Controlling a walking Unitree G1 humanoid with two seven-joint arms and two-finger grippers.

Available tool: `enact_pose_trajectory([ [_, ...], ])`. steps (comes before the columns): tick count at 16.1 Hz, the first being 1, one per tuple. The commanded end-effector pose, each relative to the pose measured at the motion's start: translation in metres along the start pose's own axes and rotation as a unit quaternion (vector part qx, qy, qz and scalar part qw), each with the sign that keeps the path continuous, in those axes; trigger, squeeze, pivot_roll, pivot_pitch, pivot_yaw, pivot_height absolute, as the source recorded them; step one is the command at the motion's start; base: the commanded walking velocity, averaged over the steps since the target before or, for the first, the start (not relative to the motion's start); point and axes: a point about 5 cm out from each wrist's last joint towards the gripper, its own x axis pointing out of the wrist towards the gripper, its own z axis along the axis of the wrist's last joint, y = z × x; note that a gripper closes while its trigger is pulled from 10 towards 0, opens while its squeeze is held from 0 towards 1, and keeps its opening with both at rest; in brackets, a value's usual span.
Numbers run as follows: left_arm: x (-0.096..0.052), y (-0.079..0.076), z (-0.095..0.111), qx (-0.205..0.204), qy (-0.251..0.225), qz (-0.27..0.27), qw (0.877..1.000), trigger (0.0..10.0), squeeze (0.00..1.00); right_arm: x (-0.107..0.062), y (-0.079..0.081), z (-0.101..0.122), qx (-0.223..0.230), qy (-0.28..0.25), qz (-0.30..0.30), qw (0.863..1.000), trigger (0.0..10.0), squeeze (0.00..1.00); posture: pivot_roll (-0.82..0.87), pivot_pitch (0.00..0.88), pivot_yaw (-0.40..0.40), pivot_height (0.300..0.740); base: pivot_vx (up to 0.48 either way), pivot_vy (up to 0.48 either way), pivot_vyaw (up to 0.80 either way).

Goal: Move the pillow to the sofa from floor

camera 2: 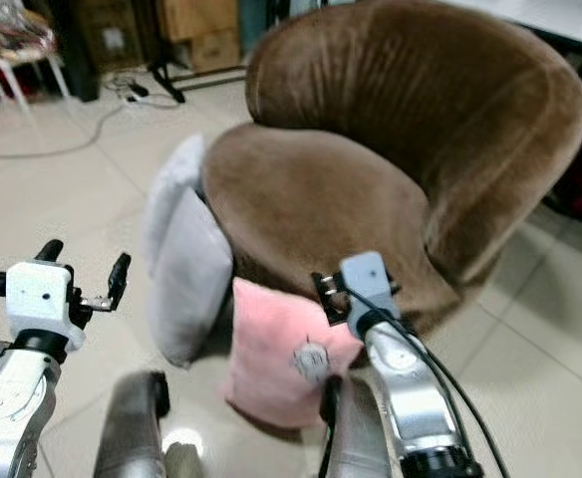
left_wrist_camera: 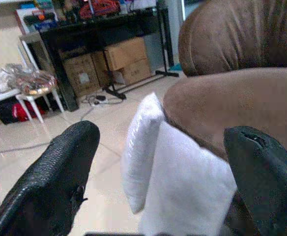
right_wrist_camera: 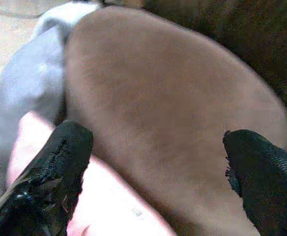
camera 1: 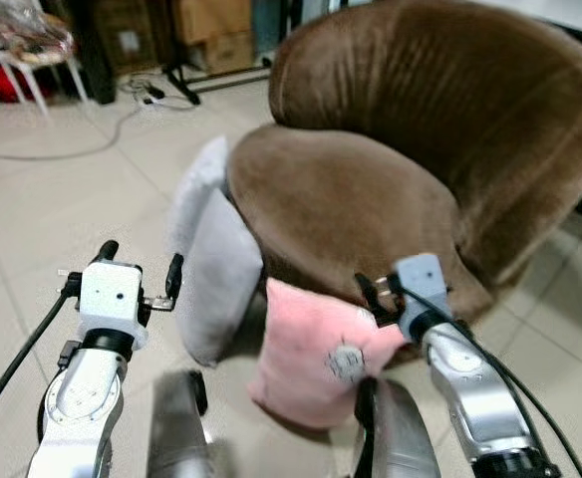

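A: We log the pink pillow (camera 1: 311, 354) on the floor (camera 1: 52, 214), upright and leaning against the front of the brown sofa (camera 1: 371, 189). Two grey pillows (camera 1: 216, 269) lean on the sofa's side just beside it, also on the floor.

B: Grippers?

A: Our right gripper (camera 1: 379, 294) is at the pink pillow's upper edge, at the sofa's front rim. In the right wrist view its fingers (right_wrist_camera: 55, 172) are spread wide, holding nothing; the sofa seat lies between them and the pink pillow sits under one finger.

B: And the left?

A: Our left gripper (camera 1: 140, 267) is raised over the floor, near the grey pillows but apart from them. Fingers parted, nothing held; the left wrist view shows the grey pillows (left_wrist_camera: 173, 172) between them.

B: Background?

A: A white stool (camera 1: 34, 50), cardboard boxes (camera 1: 211, 35) and a cable (camera 1: 102, 129) on the tiles.
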Motion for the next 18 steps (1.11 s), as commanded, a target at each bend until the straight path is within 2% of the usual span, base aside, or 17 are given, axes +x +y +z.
enact_pose_trajectory([
  [1,-0.001,-0.001,-0.003,0.009,0.014,-0.013,1.000,10.0,0.00,0.006,0.001,0.000,-0.022,0.007,0.024,0.999,10.0,0.81,0.03,0.000,-0.066,0.481,0.000,0.000,0.00],
  [2,-0.002,-0.003,-0.006,0.011,0.023,-0.027,0.999,10.0,0.00,0.009,0.002,-0.003,-0.032,0.019,0.035,0.999,10.0,1.00,0.03,0.000,-0.066,0.481,0.000,0.000,0.00],
  [5,-0.006,-0.007,-0.013,0.019,0.045,-0.058,0.997,10.0,0.00,0.021,0.004,-0.009,-0.049,0.036,0.045,0.997,10.0,1.00,0.04,0.000,-0.067,0.481,0.000,0.000,0.00],
  [7,-0.007,-0.010,-0.019,0.034,0.061,-0.102,0.992,10.0,0.00,0.033,0.008,-0.015,-0.061,0.054,0.058,0.995,10.0,1.00,0.05,0.000,-0.070,0.481,0.000,0.000,0.00],
  [8,-0.010,-0.011,-0.022,0.042,0.069,-0.142,0.987,10.0,0.00,0.045,0.013,-0.020,-0.079,0.075,0.075,0.991,10.0,1.00,0.06,0.000,-0.071,0.481,0.000,0.000,0.00],
  [9,-0.011,-0.009,-0.022,0.043,0.073,-0.153,0.985,10.0,0.00,0.051,0.015,-0.022,-0.093,0.093,0.083,0.988,10.0,1.00,0.07,0.000,-0.070,0.481,0.000,0.000,0.00],
  [12,-0.014,-0.005,-0.013,0.045,0.069,-0.179,0.980,10.0,0.00,0.063,0.019,-0.023,-0.117,0.120,0.085,0.982,10.0,1.00,0.10,0.010,-0.075,0.481,0.000,0.000,0.00],
  [13,-0.017,-0.002,-0.009,0.045,0.068,-0.184,0.980,10.0,0.00,0.067,0.020,-0.022,-0.118,0.124,0.080,0.982,10.0,1.00,0.11,0.042,-0.077,0.481,0.000,0.000,0.00],
  [18,-0.030,0.008,0.007,0.047,0.062,-0.198,0.977,10.0,0.00,0.076,0.024,-0.011,-0.131,0.120,0.063,0.982,10.0,1.00,0.12,0.116,-0.093,0.481,0.000,0.000,0.00],
])
